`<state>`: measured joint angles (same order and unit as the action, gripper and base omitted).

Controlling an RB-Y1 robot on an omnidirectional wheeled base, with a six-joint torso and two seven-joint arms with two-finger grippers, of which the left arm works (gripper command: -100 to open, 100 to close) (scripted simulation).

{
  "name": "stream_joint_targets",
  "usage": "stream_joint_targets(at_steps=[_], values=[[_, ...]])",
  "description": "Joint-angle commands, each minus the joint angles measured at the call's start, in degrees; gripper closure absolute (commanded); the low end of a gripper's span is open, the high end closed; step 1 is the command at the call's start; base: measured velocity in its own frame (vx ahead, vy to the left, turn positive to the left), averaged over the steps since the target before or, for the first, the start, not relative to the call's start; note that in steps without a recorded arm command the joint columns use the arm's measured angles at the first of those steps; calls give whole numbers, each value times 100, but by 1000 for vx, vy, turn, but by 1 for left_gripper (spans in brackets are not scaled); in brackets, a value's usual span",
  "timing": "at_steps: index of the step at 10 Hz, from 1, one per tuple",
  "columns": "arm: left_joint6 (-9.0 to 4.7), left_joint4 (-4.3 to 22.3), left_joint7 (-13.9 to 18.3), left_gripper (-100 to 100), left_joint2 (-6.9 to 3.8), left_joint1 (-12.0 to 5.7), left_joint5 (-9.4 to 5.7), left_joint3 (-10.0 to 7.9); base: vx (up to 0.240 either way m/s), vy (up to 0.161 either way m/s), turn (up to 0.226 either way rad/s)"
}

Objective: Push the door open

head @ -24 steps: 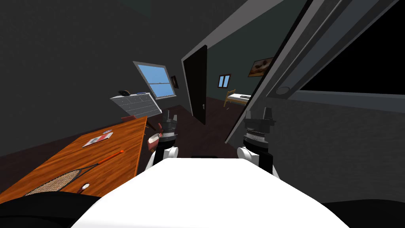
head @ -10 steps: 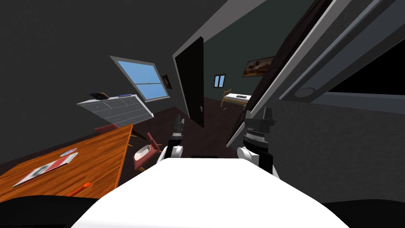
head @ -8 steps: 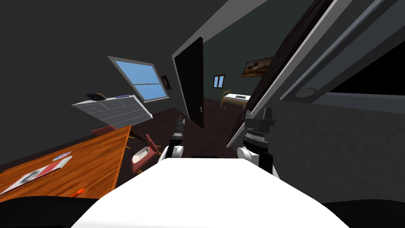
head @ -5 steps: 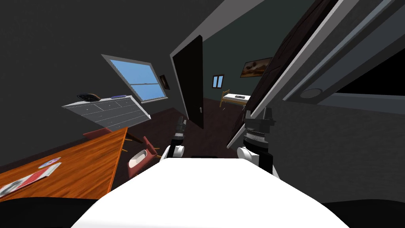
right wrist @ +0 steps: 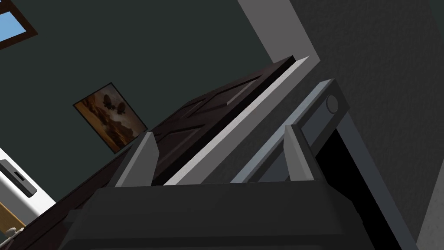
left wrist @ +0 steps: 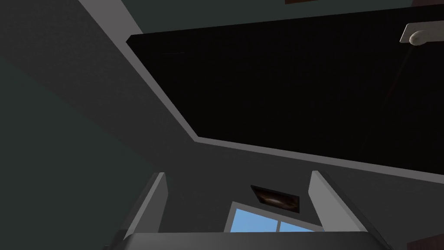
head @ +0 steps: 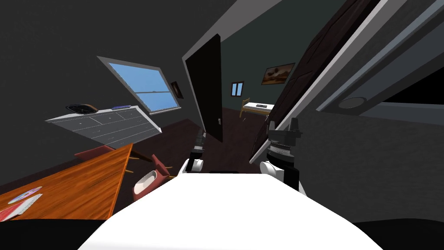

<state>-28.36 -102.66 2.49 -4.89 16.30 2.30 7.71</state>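
Note:
A doorway with a grey frame (head: 197, 47) stands ahead of me. On its left side a black door leaf (head: 204, 87) with a small light handle (head: 220, 121) stands ajar. On its right side a dark brown panelled door (head: 303, 78) is swung into the far room. My right gripper (head: 284, 122) is open and empty, close beside the grey frame post next to the brown door (right wrist: 204, 113). My left gripper (head: 200, 135) is open too, short of the black leaf (left wrist: 282, 87), whose handle (left wrist: 417, 37) is off to one side of my left gripper (left wrist: 237, 173).
An orange-brown table (head: 86, 182) and a red chair with a white seat (head: 147, 182) stand at my left. Behind them are a grey dresser (head: 104, 123) and a window (head: 143, 87). A bed (head: 258, 105) shows through the doorway. A dark wall (head: 368, 165) runs close on my right.
I have moved closer to the doorway: the table, dresser and window have slid left and the opening looks larger. More of the brown door's face shows. My left hand has turned edge-on.

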Motion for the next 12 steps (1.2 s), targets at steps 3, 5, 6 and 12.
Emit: stream_joint_targets(at_steps=[3,5,6,12], values=[[-130,489,-28,-100,-32,-204,-55,63,90,54,-65],[-202,764,-41,-100,-47,-317,-89,98,93,58,-77],[-238,901,-48,-100,-55,-374,-106,115,95,53,-72],[-456,1740,-89,-100,-82,-719,-207,221,84,60,-74]])
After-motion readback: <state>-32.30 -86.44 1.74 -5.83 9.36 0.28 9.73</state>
